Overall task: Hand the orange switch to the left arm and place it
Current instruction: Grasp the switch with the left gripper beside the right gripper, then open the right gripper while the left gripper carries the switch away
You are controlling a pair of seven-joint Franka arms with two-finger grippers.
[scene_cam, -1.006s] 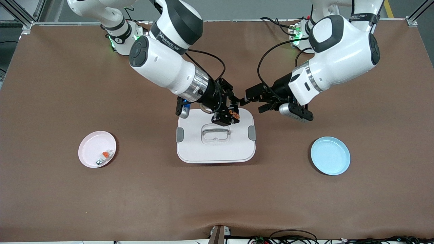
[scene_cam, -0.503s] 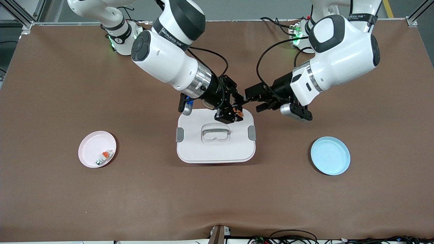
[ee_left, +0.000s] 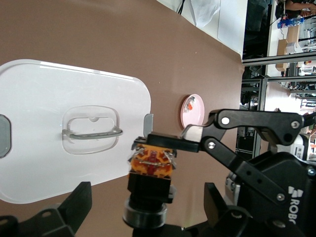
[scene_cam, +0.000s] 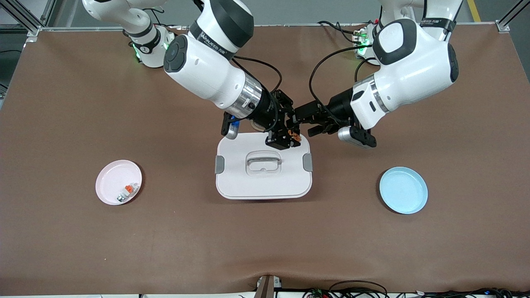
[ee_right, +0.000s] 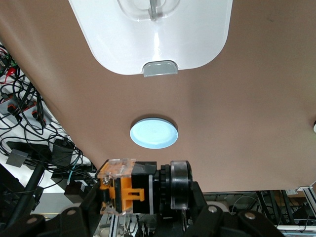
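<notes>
Handoff time: the right pincer is gripping the orange switch up over the box so nothing bumps it, and the left pincer is sitting spread open right beside it, ready to grab.

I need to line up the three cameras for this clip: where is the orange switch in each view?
Front view: the orange switch is held by the right gripper above the box, at the edge nearest the bases; the left gripper is close beside it.
Left wrist view: low centre.
Right wrist view: bottom edge, in the fingers.
Shared landmark: the box.
</notes>
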